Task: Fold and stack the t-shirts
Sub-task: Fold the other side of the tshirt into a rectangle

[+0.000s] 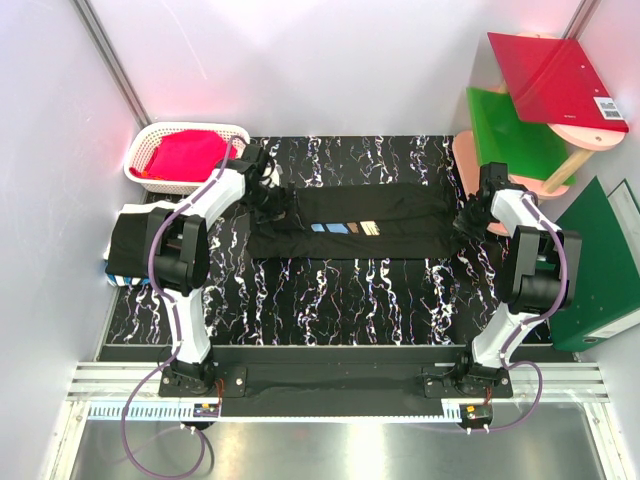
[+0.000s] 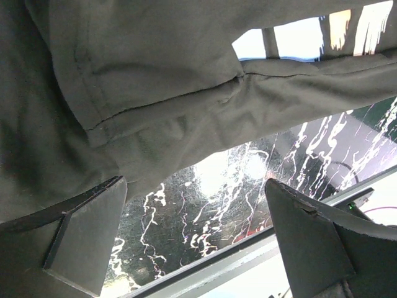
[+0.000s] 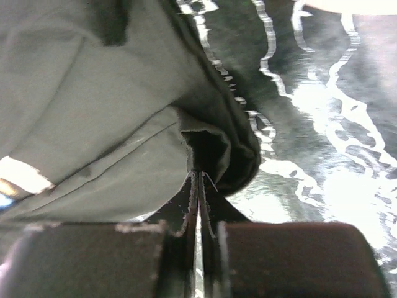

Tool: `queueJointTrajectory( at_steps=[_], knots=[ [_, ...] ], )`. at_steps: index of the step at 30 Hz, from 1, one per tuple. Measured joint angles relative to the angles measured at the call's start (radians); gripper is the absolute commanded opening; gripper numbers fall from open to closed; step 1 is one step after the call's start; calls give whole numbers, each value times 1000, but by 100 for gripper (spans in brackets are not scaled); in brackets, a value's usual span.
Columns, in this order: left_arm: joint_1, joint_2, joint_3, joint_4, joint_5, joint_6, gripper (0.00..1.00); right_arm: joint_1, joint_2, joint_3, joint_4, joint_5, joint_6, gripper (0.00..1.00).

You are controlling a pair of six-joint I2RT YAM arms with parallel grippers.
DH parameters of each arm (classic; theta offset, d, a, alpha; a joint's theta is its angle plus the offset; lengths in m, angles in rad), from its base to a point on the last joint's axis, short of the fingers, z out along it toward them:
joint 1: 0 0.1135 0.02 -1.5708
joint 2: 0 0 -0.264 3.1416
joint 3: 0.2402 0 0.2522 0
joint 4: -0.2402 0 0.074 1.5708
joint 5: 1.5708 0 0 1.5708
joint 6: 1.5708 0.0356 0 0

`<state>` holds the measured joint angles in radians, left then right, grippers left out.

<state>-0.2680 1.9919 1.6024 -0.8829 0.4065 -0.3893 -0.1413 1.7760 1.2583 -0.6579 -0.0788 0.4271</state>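
I have the right gripper (image 3: 197, 179) clenched on the right end of the shirt (image 1: 350, 225), likely to hold it taut, while the left gripper (image 2: 195, 189) hangs released over its left end, the half-folded band lying mid-surface (image 1: 330, 290).

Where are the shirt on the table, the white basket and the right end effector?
shirt (image 1: 400, 215): overhead view, plain black cloth right of the coloured strokes.
white basket (image 1: 150, 140): overhead view, its upper left rim.
right end effector (image 3: 197, 180): right wrist view, between its shut fingertips, pinching the shirt's edge.
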Motion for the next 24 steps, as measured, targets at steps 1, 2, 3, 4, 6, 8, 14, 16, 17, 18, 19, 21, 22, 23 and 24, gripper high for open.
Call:
queueJointTrajectory(
  at_steps=[1, 2, 3, 4, 6, 8, 14, 16, 17, 18, 19, 21, 22, 23, 24],
  knots=[
    [-2, 0, 2, 0, 0, 0, 99, 2, 0, 1, -5, 19, -1, 27],
    [-4, 0, 2, 0, -1, 0, 99, 3, 0, 7, -18, 41, -4, 36],
    [-6, 0, 2, -2, -2, 0, 99, 4, 3, 15, -34, 57, -5, 53],
    [-9, 0, 2, -4, -5, 0, 99, 6, 9, 34, -69, 90, -11, 62],
    [-13, 0, 2, -10, -11, 0, 99, 9, 17, 56, -112, 129, -21, 74],
    [-16, 0, 2, -10, -20, 1, 99, 10, 19, 61, -133, 151, -39, 91],
    [-21, 0, 2, -11, -39, 13, 99, 10, -17, 29, -139, 171, -70, 100],
    [-21, -2, 0, -11, -41, 20, 99, 10, -76, -14, -124, 175, -72, 100],
    [-21, -3, -2, -11, -42, 24, 99, 11, -128, -33, -106, 186, -72, 100],
    [-21, -5, -6, -10, -43, 27, 99, 11, -180, -40, -89, 190, -72, 100],
    [-21, -7, -10, -11, -44, 29, 99, 11, -251, -48, -62, 190, -71, 100],
    [-21, -10, -16, -13, -45, 36, 99, 16, -393, -58, -17, 186, -71, 100],
    [-21, -13, -22, -12, -45, 42, 99, 21, -453, -67, 2, 182, -71, 100],
    [-21, -17, -27, -14, -45, 45, 99, 30, -496, -77, 15, 178, -71, 100],
    [-21, -21, -33, -13, -46, 47, 99, 39, -537, -93, 22, 171, -71, 100]
  ],
)
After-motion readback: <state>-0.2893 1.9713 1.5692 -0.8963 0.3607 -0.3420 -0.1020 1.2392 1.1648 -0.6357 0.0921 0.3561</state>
